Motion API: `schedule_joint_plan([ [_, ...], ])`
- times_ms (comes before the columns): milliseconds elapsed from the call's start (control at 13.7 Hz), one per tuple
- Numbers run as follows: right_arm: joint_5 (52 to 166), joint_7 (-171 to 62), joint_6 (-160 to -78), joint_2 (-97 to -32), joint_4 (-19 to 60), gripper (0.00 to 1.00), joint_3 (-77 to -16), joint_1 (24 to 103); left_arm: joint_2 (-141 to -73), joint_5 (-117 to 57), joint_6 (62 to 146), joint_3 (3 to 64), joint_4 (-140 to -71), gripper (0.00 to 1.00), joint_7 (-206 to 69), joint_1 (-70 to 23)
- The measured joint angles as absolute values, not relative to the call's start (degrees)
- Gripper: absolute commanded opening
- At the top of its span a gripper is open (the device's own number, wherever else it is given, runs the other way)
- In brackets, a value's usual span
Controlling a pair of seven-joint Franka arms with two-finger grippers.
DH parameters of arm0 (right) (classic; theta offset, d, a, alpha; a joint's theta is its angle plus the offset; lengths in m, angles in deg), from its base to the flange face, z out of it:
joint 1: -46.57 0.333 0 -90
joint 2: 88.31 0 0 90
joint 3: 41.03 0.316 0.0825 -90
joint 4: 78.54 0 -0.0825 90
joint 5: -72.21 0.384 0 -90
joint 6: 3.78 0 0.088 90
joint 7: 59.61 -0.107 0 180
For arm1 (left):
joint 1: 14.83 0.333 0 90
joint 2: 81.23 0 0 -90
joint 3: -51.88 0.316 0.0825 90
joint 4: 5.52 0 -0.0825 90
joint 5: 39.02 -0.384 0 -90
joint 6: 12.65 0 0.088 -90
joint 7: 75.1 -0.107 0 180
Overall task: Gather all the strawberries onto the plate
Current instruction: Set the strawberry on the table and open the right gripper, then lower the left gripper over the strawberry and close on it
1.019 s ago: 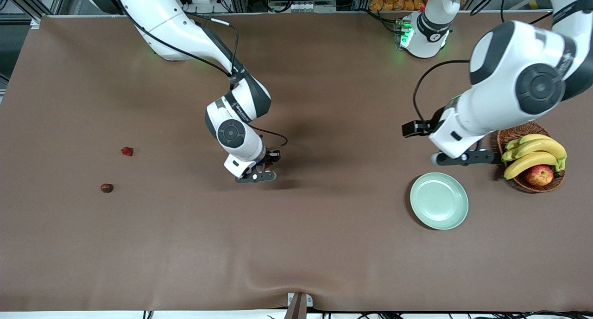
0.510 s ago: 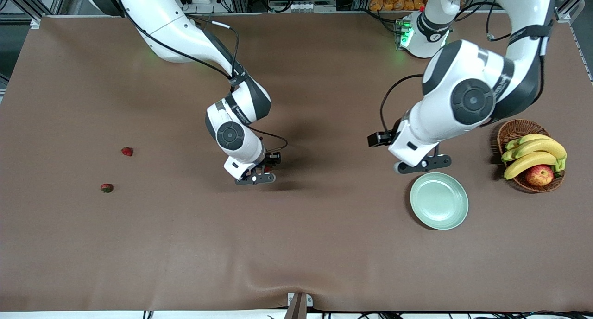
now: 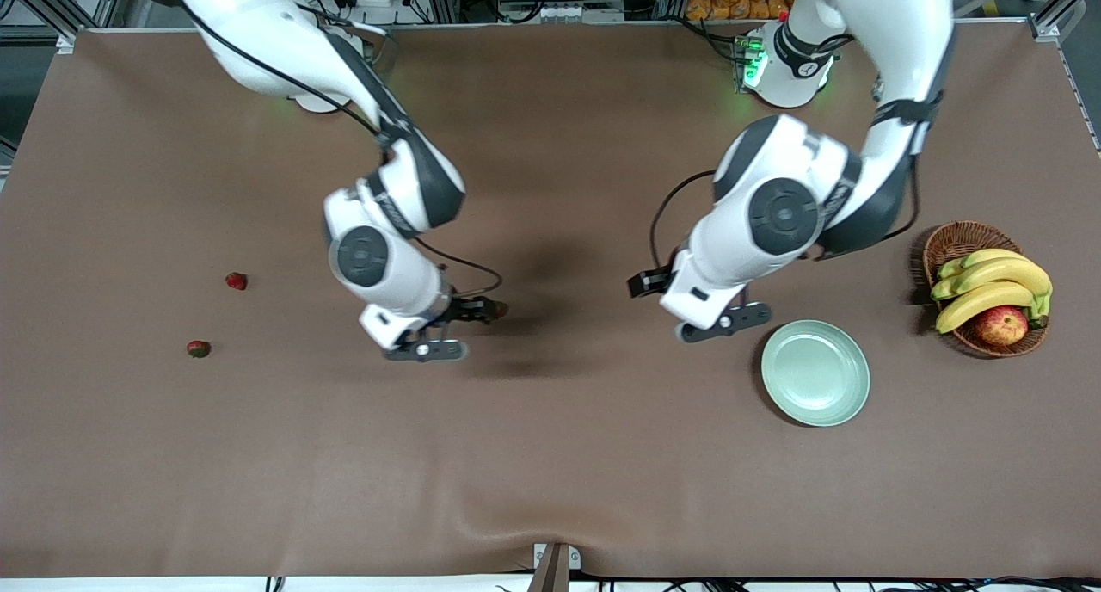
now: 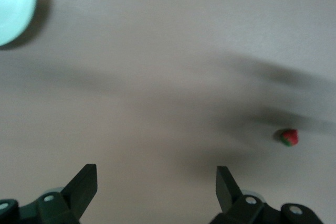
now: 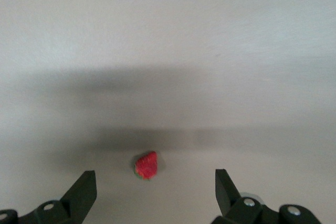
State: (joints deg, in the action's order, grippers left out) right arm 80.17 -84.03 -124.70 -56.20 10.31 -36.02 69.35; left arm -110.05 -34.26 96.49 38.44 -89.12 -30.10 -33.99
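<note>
Right end effector [image 3: 447,329] is spread above one strawberry [image 5: 147,165]; left end effector [image 3: 721,323] spread too. Plate [image 3: 814,373] holds nothing; all three berries remain.

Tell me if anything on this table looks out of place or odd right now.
Nothing is spilled or damaged. The plate is empty while all three strawberries lie on the table: one mid-table beside the open right gripper, two toward the right arm's end. The open left gripper is beside the plate.

A wicker basket [image 3: 944,252] holds bananas [image 3: 989,286] and an apple [image 3: 1002,324] on the brown table [image 3: 550,454].
</note>
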Motion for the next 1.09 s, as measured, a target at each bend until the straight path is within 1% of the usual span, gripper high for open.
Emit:
schedule_joint_plan([
  [218,80.17,-83.88,-109.52,-60.34,2.80,1.00,-36.18,65.37,-114.28,-34.26,103.88,38.54,-88.04,1.00,-24.89,-37.71],
  [291,80.15,-83.86,-106.85,-61.52,1.04,1.00,-36.29,64.27,-115.90,-34.32,106.43,38.62,-87.38,1.00,-23.50,-39.31],
  [364,80.11,-83.85,-105.57,-62.78,0.02,1.00,-36.36,63.17,-117.62,-34.99,109.55,39.07,-86.48,1.00,-21.85,-41.64],
  [582,78.39,-82.38,-100.22,-67.28,-0.90,1.00,-36.52,59.50,-121.25,-41.12,116.54,43.69,-84.50,1.00,-16.33,-51.17],
  [728,76.20,-76.91,-95.83,-70.40,-1.02,1.00,-36.67,56.05,-123.46,-42.83,124.21,46.48,-83.88,1.00,-15.26,-55.73],
  [946,75.44,-68.57,-92.43,-74.40,-1.04,1.00,-38.87,50.21,-125.85,-42.98,127.88,48.35,-83.23,1.00,-15.26,-59.66],
  [1092,75.30,-62.41,-91.47,-75.46,-0.98,1.00,-41.22,46.29,-127.53,-43.25,129.04,50.47,-81.78,1.00,-15.37,-62.43],
])
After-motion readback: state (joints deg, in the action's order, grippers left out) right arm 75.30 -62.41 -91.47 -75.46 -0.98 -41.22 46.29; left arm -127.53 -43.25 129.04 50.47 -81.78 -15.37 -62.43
